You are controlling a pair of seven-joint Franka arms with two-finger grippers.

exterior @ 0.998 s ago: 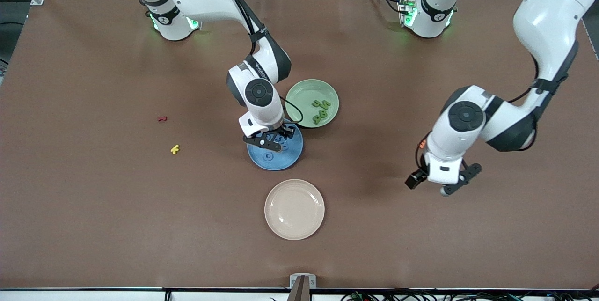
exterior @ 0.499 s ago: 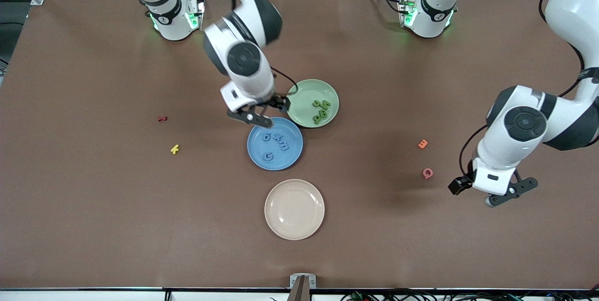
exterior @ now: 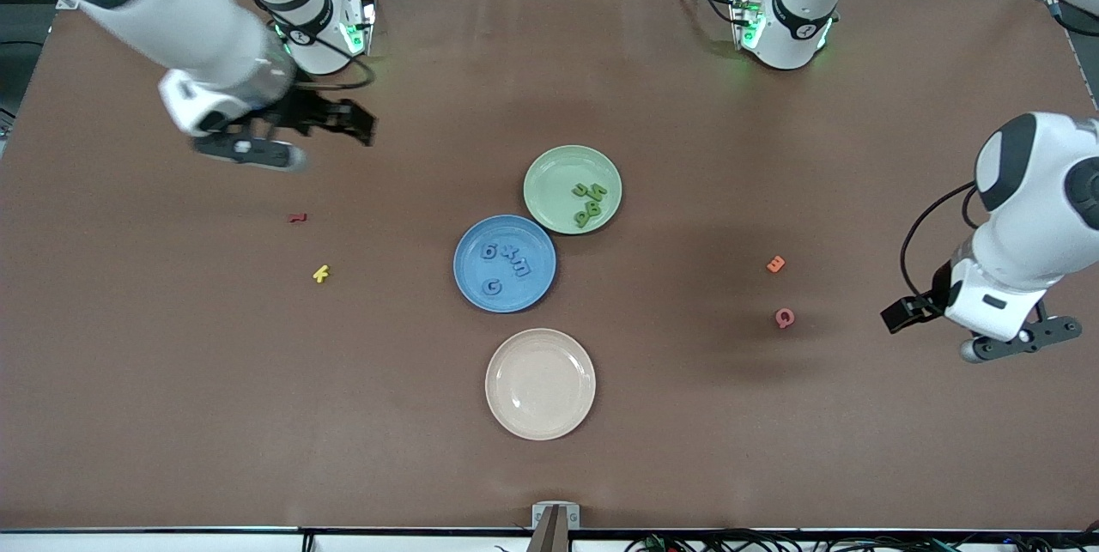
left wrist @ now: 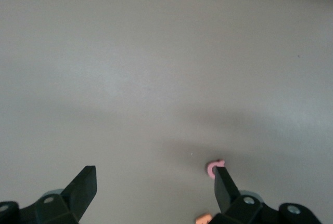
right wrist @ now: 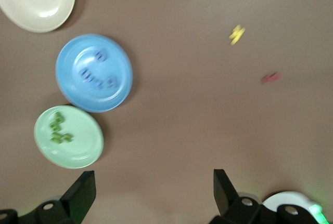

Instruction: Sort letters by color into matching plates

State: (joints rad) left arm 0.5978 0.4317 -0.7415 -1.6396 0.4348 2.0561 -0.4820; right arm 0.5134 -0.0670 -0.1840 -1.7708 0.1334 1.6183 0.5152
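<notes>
Swung clear of the plates since a second ago: right hand, then low over the mid-blue round plate, now up over bare brown tabletop near the right arm's base, fingers apart and empty. Pulled away too: left hand, now over the tabletop toward the left arm's end, fingers spread wide, nothing between them. Uncovered by that retreat: small orange letter and small pink letter, both loose on the tabletop.

Risks from here, as judgement: tiny chunky shapes lying flat, so easily nudged aside or pinched off-centre by a descending hand; blue and pale-green round plate touching at the rims, so a careless drop near that seam could land a piece in the wrong colour; no matching plate in sight for the four stray colours.

Containers: blue plate holding four blue letters, grouped near its middle. Green plate holding four green letters, clustered toward the edge nearer the left arm's end. Cream round plate, nearest the front camera, holding nothing. Outside any plate: small yellow letter and small dark red letter, toward the right arm's end.
</notes>
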